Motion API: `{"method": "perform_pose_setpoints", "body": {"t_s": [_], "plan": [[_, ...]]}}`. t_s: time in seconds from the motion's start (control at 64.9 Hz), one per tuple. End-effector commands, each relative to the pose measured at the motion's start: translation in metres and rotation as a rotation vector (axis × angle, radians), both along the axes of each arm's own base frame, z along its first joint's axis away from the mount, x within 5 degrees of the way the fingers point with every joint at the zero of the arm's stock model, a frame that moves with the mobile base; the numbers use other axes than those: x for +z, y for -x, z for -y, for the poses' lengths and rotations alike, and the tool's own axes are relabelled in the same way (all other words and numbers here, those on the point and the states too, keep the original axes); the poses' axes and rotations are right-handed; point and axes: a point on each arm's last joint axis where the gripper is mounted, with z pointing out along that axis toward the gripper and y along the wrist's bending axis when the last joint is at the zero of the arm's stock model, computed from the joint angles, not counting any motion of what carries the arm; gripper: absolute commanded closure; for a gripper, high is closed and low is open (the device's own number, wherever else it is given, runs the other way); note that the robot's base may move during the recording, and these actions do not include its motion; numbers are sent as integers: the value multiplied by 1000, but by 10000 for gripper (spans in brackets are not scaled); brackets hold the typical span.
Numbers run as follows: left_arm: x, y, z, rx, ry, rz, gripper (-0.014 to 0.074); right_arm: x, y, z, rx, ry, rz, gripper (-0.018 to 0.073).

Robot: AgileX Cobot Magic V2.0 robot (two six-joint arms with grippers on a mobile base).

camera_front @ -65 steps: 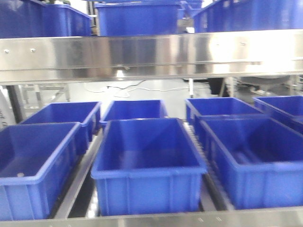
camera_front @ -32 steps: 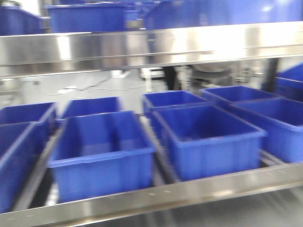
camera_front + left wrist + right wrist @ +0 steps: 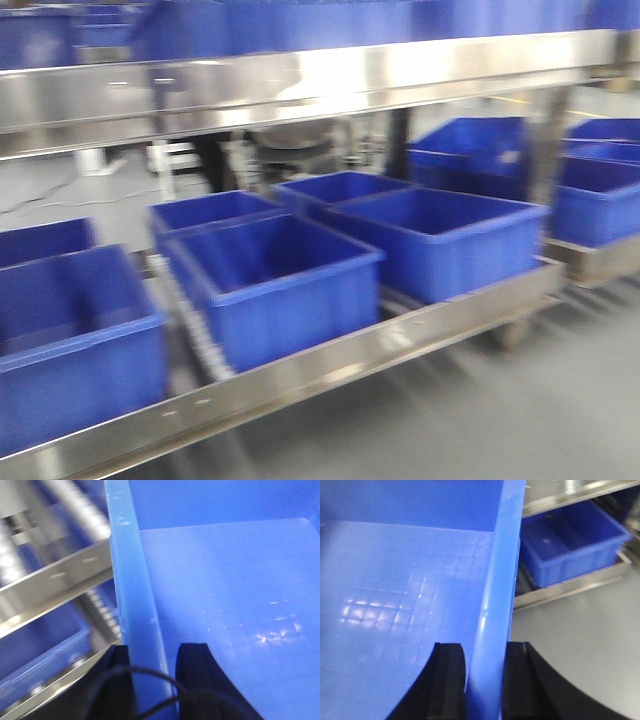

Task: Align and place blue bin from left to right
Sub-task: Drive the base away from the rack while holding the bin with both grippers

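you've got open floor (image 3: 520, 420) in front of the rack (image 3: 300, 375); bins (image 3: 275, 285) pack its shelf, gaps narrow, steel beam (image 3: 300, 85) low overhead. blue bin (image 3: 215, 590) wall fills left gripper (image 3: 152, 680), right gripper (image 3: 485, 680).

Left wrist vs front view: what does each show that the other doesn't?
Left wrist only: the left gripper clamped on the wall of the blue bin, a finger each side, and the bin's bare inside. Front only: the upper shelf, full rows of shelved bins, the floor; no gripper. Both: a steel rack rail with a shelved bin beside it.
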Motion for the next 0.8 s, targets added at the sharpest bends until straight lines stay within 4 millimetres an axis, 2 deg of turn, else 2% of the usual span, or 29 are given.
{"method": "perform_pose_setpoints", "body": {"t_s": [0.0, 0.786], "plan": [[17, 4, -2, -13, 11, 118, 708, 16, 3, 3, 5, 16, 115, 627], [17, 4, -2, -13, 11, 118, 708, 16, 3, 3, 5, 16, 115, 627]]}}
